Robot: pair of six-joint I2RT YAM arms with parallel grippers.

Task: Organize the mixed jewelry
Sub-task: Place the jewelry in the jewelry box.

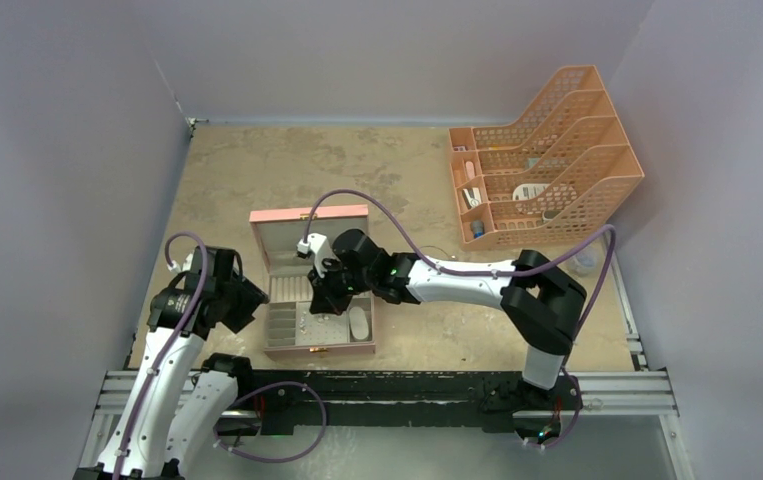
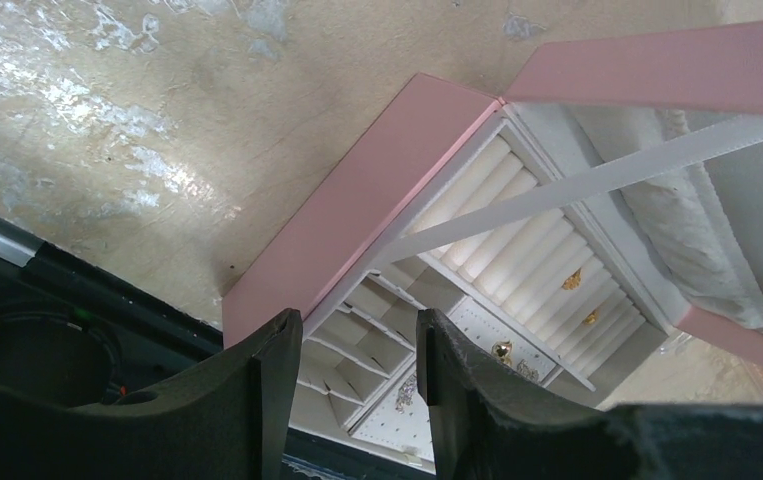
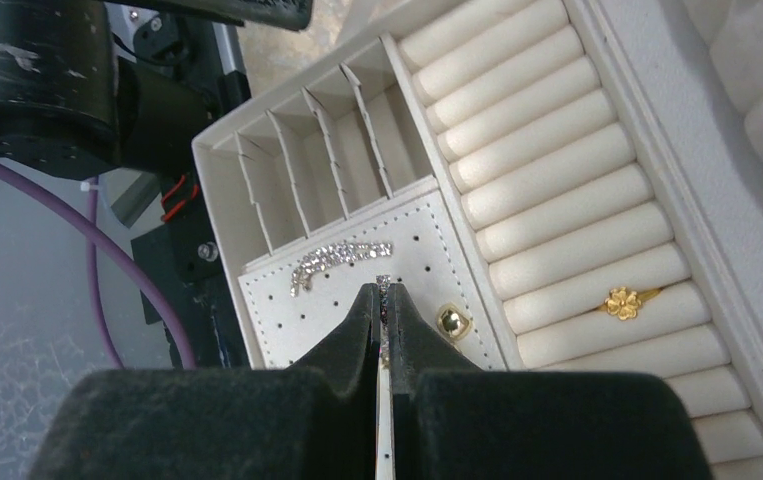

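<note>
The pink jewelry box (image 1: 307, 215) stands open mid-table, lid raised. My right gripper (image 3: 384, 295) hovers over its white perforated pad (image 3: 287, 320), shut on a thin sparkly rhinestone piece (image 3: 384, 283) that pokes out past the tips. Another rhinestone strip (image 3: 342, 258) lies on that pad, with a gold stud (image 3: 451, 321) beside it. A gold flower ring (image 3: 621, 302) sits in the ring rolls. My left gripper (image 2: 357, 345) is open and empty by the box's left front corner (image 2: 357, 215); gold pieces (image 2: 571, 280) show beyond it.
An orange mesh file organizer (image 1: 542, 160) with small stationery bits stands at the back right. The black arm rail (image 1: 407, 390) runs along the near edge. Grey walls close in on the left, back and right. The box has several narrow divided slots (image 3: 307, 175).
</note>
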